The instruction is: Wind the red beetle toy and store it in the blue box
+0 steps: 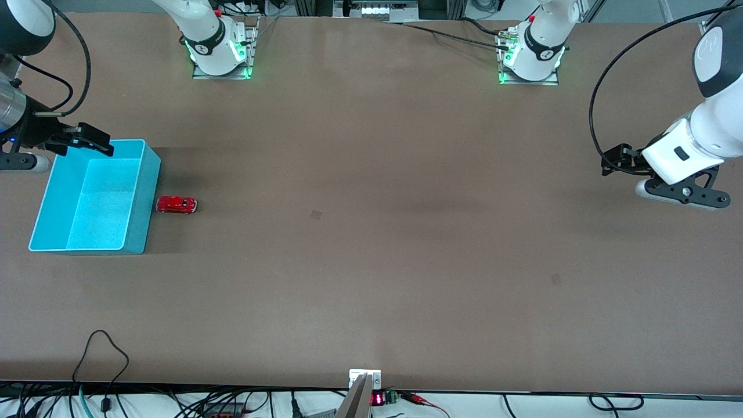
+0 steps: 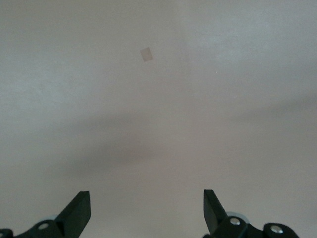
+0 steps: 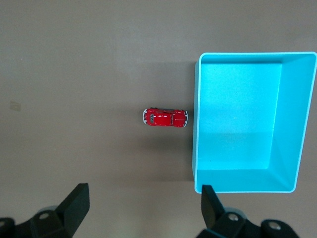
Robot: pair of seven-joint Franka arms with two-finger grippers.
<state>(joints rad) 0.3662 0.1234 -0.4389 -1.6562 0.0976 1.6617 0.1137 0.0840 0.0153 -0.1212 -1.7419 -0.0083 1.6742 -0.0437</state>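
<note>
**Q:** Nearest the front camera, what lies on the worktop [image 1: 371,278]?

**A:** Mostly bare brown surface. Of the task's things, the box [image 1: 139,215] reaches nearest to that camera: a turquoise open-topped bin with nothing inside, standing at the right arm's end of the worktop.

**Q:** Where is the beetle?

**A:** The beetle [image 1: 176,204] stands on its wheels on the worktop, just beside the box's long wall, on the side toward the left arm's end. A narrow gap shows between the two in the right wrist view, where the beetle [image 3: 165,117] lies end-on to the box [image 3: 195,124]; they do not touch. No tool touches the toy.

**Q:** Where is the right tool, and how do its fingers stand?

**A:** The right tool [image 1: 87,139] hangs in the air over the box's corner farthest from the front camera. Its fingers [image 3: 77,203] are spread wide and hold nothing; both beetle and box show between and above them in the right wrist view.

**Q:** And the left tool?

**A:** The left tool [image 1: 624,159] waits well apart from the box, in the air over the left arm's end of the worktop. Its fingers [image 2: 79,210] are likewise spread wide and empty, with bare worktop and a small pale square mark [image 2: 145,54] under them.
</note>
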